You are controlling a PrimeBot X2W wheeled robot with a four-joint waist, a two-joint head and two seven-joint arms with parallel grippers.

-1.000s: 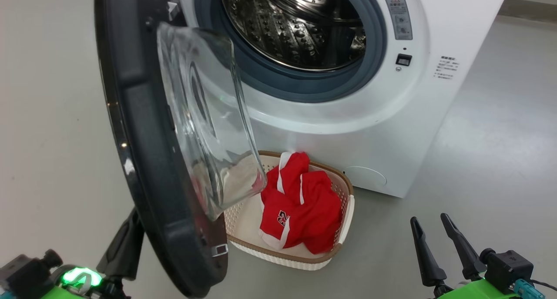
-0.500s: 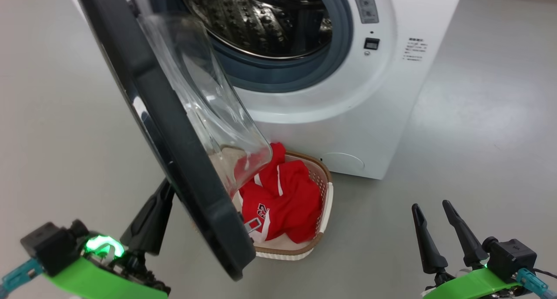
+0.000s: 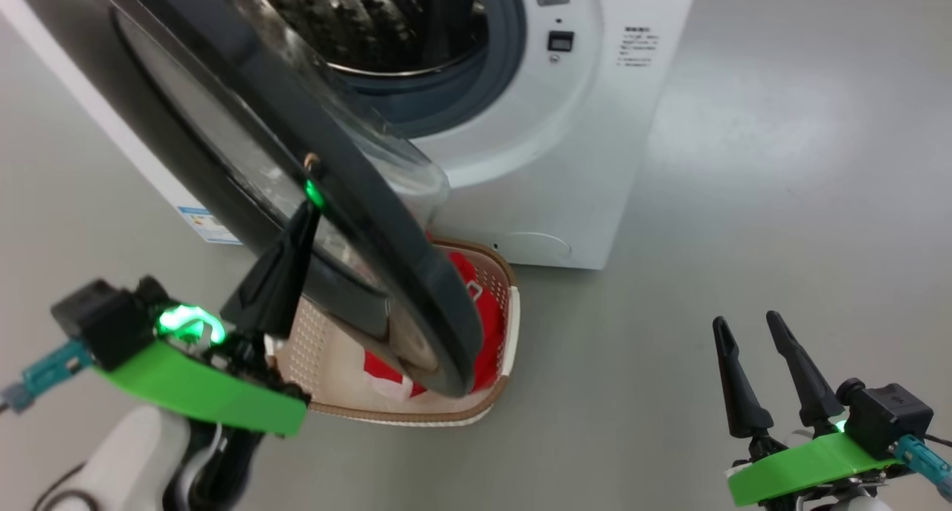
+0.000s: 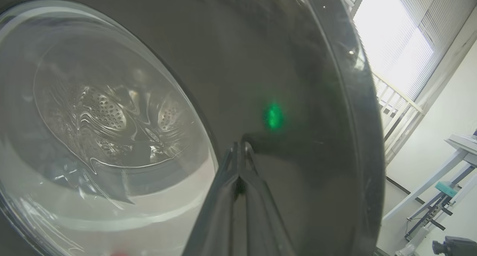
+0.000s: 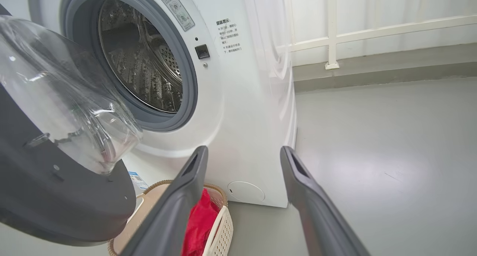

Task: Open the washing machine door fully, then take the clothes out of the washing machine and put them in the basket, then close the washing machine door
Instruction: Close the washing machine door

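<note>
Saw left gripper [image 3: 311, 178] pinched closed, tips against door [image 3: 405, 265] outer rim, door partly open. Saw right gripper [image 3: 745, 321] spread wide, empty, well right of basket [image 3: 513, 312]; basket under door, holding clothes [image 3: 493, 329].

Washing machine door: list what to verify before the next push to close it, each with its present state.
1. Is the clothes bundle in the basket: ok.
2. Is the drum bare: ok, as far as it shows.
3. Is the left gripper shut, tips on the outer face of the washing machine door: ok.
4. Does the door's lower edge clear the basket: cannot tell; they overlap in the head view.
5. Is the right gripper open and away from the door: ok.
6. Is the door latched: not ok, it stands partly open.
</note>
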